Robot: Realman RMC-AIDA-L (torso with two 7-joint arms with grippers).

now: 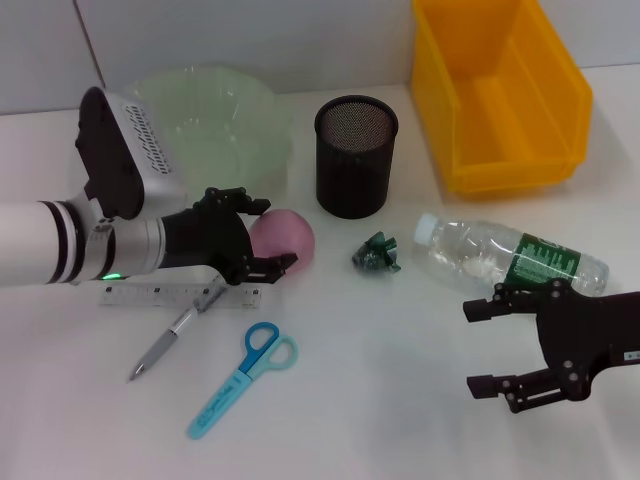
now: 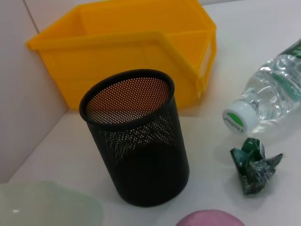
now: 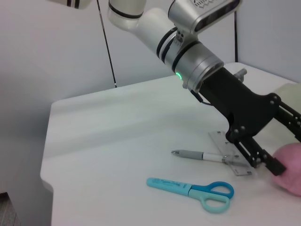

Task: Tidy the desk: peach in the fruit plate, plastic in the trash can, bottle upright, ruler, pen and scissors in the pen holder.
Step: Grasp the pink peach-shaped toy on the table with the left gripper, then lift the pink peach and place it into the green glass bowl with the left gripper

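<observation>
Head view: left claw (image 1: 262,232), spread apart around the peach (image 1: 284,236) at centre-left, should be closed gently.

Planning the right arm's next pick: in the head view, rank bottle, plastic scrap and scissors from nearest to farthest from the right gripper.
From the right gripper:
1. Bottle, lying just behind it.
2. Plastic scrap, toward mid-table.
3. Scissors, far over on the left arm's side.

Lab-style test bench, bare white table (image 1: 380,400), plain white walls, yellow parts bin (image 1: 500,90), staged desk items
</observation>
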